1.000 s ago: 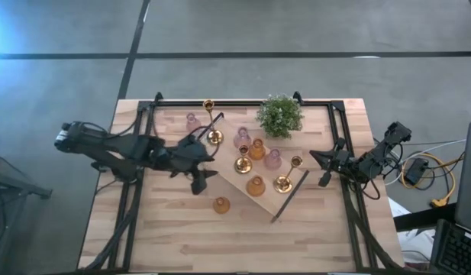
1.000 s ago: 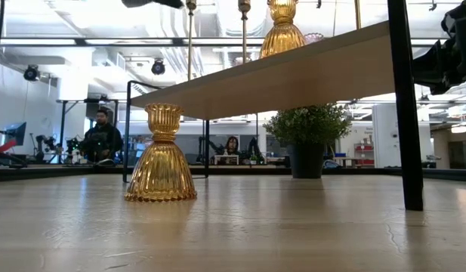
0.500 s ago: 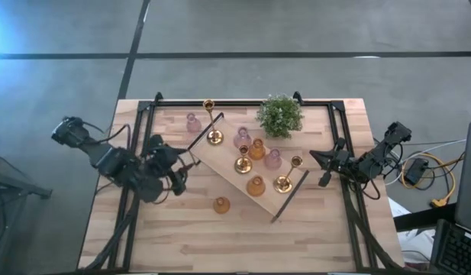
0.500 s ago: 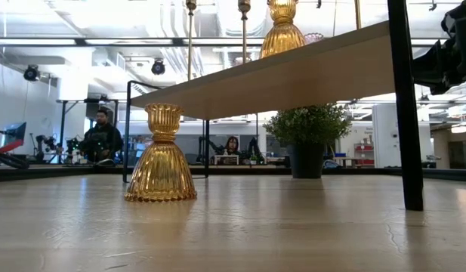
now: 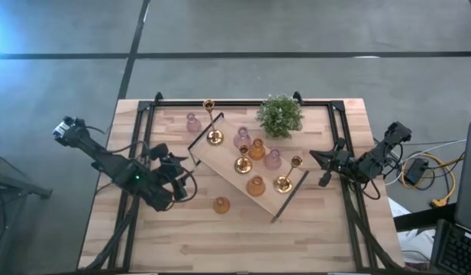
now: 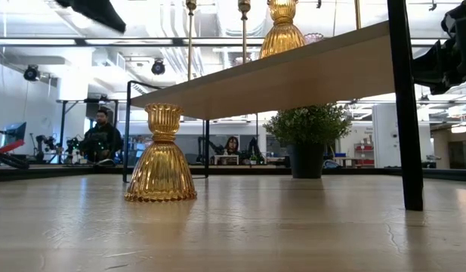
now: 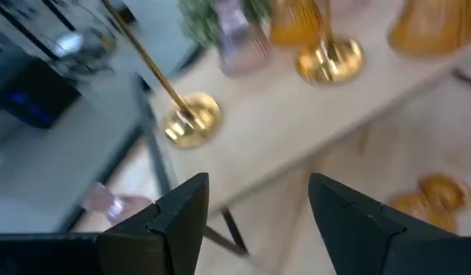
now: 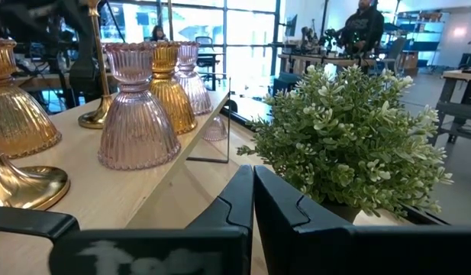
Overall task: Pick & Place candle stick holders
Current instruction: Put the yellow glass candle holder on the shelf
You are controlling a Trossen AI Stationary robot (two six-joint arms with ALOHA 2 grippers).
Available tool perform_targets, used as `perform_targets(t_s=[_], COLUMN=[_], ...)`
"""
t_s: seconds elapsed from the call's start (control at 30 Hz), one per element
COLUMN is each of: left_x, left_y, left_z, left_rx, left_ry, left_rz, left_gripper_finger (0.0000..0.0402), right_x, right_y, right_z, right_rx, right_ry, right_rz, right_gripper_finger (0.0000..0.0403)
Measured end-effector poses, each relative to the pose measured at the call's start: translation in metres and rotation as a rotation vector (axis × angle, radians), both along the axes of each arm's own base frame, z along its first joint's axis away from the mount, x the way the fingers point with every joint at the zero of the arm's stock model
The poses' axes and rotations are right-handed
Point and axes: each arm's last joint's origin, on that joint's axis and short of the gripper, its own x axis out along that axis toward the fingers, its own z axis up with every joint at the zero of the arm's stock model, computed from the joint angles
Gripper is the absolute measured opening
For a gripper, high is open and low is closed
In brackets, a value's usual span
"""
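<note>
Holders crowd a long wooden tray (image 5: 220, 164) laid slantwise across the table (image 5: 311, 237), apparently the collecting spot. Seven stand on it. An amber holder (image 5: 221, 205) waits on bare wood at the tray's 7 o'clock, and a pink holder (image 5: 192, 122) at its 11 o'clock. The count is nine: three pink, three amber, three gold. The left gripper (image 5: 182, 180), at 9 o'clock of the tray, hangs with fingers spread and empty, likely ready for the amber one nearby. The right gripper (image 5: 327, 164) waits clenched at the table's 3 o'clock, beside one potted plant (image 5: 279, 116).
</note>
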Motion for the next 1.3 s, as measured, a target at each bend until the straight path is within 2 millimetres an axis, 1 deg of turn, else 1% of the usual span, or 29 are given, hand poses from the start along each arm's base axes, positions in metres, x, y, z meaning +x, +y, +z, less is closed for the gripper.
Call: perform_targets(t_s=[0.23, 0.5, 0.63, 0.77, 0.93, 1.03, 1.13, 1.3], left_x=[0.008, 0.016, 0.018, 0.016, 0.008, 0.004, 0.003, 0.002], left_y=[-0.009, -0.019, -0.024, -0.025, -0.021, -0.019, -0.018, -0.018], left_z=[-0.034, -0.062, -0.077, -0.095, -0.119, -0.129, -0.136, -0.141], left_rx=[-0.115, -0.247, -0.291, -0.293, -0.307, -0.312, -0.323, -0.307], left_ry=[0.037, 0.002, -0.025, -0.031, 0.035, 0.051, 0.009, -0.056], left_rz=[-0.128, -0.297, -0.428, -0.533, -0.554, -0.558, -0.566, -0.613], left_gripper_finger=[0.0229, 0.0229, 0.0229, 0.0229, 0.0229, 0.0229, 0.0229, 0.0229], right_x=[0.0, 0.0, 0.0, 0.0, 0.0, 0.0, 0.0, 0.0], right_y=[0.0, 0.0, 0.0, 0.0, 0.0, 0.0, 0.0, 0.0], right_z=[0.0, 0.0, 0.0, 0.0, 0.0, 0.0, 0.0, 0.0], right_rx=[-0.001, -0.001, -0.002, 0.0, -0.002, 0.001, -0.001, -0.001], right_ry=[0.0, 0.001, 0.001, 0.0, 0.001, 0.0, 0.001, 0.001], right_rz=[0.0, 0.0, 0.0, 0.0, 0.0, 0.0, 0.0, 0.0], right_gripper_finger=[0.0008, 0.0008, 0.0008, 0.0008, 0.0008, 0.0008, 0.0008, 0.0008])
